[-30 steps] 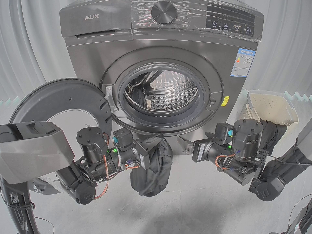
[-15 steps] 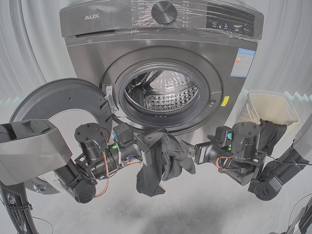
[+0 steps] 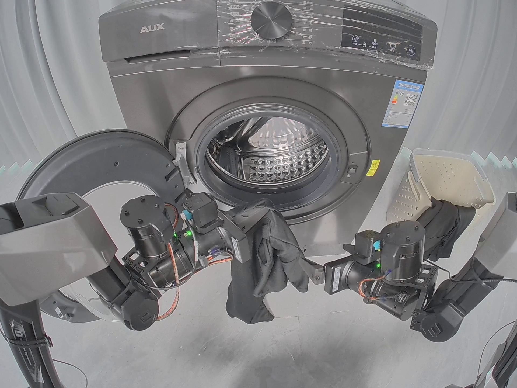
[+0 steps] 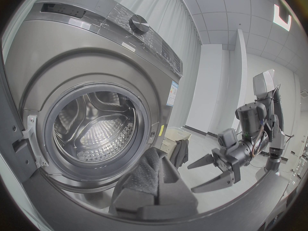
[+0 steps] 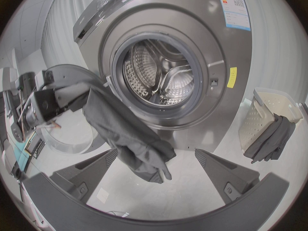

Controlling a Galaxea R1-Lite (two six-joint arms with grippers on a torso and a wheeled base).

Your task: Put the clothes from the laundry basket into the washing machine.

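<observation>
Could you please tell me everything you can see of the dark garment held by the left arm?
The dark garment is charcoal grey soft cloth, crumpled. Its top is pinched in the shut left pincer; the rest droops in loose folds, clear of the floor, before and below the washing machine's open drum mouth, not yet inside. The open right pincer is close by its lower side; contact cannot be told.
</observation>
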